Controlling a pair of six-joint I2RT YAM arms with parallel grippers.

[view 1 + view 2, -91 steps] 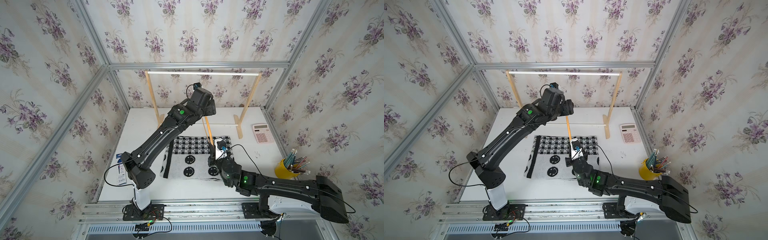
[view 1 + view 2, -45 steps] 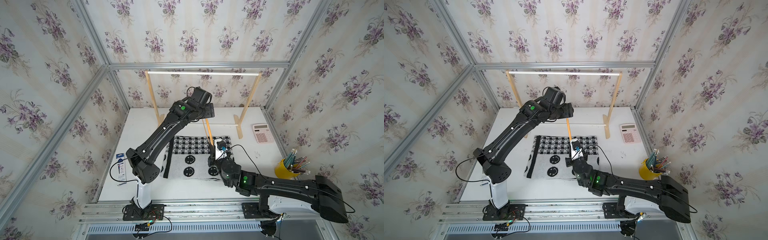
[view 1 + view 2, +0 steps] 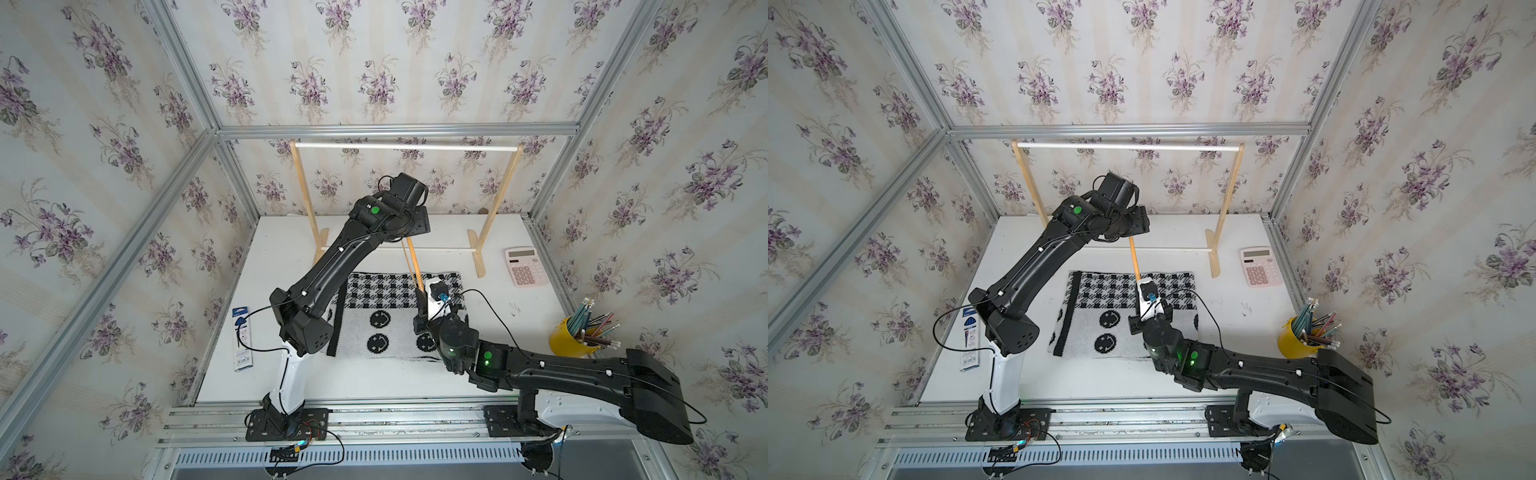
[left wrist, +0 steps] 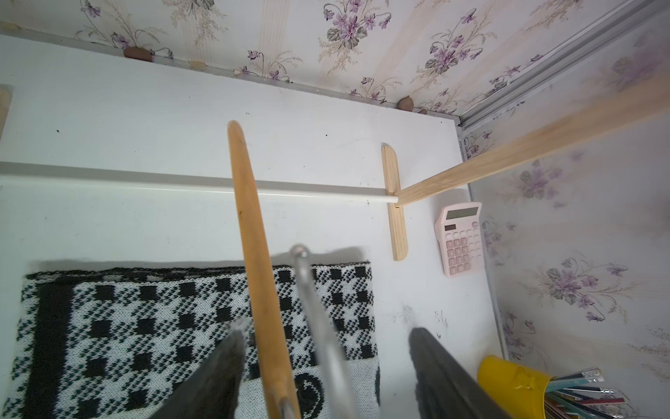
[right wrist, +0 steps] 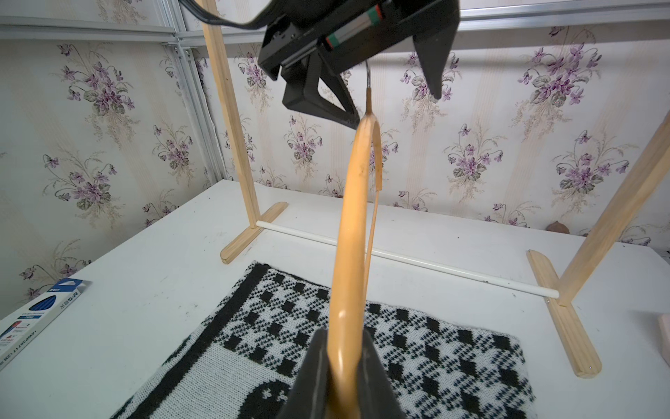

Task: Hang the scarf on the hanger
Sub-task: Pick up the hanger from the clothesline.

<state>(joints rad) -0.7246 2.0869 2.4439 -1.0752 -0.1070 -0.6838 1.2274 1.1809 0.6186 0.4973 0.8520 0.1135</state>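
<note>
Over the middle of the surface, the right claw is clamped tight on the lower end of the hanger, both fingers pressed against the wood. It holds the hanger on end, leaning away from the robot.

Under it the scarf lies flat and spread on the surface, check half toward the back, smiley half toward the front. No part of it is lifted or on the hanger.

Further up, the hanger's top end and its hook stand between the fingers of the left claw. The jaws are wide apart. In the right wrist view one finger sits just beside the neck of the hanger and the other stands well clear. I cannot tell whether the near finger touches the wood. Nothing is gripped there.

Behind them stands the rack, bare.

Over the last second the left arm has turned its wrist and come down a little, so that the claw straddles the hook instead of hanging over it. The right arm, the hanger and the scarf have kept their places.

This looks like the start of a hand-over or a two-handed hold at the hook. Once the left claw grips there, the right one could be freed for the scarf. The hanging itself is not yet begun.
</note>
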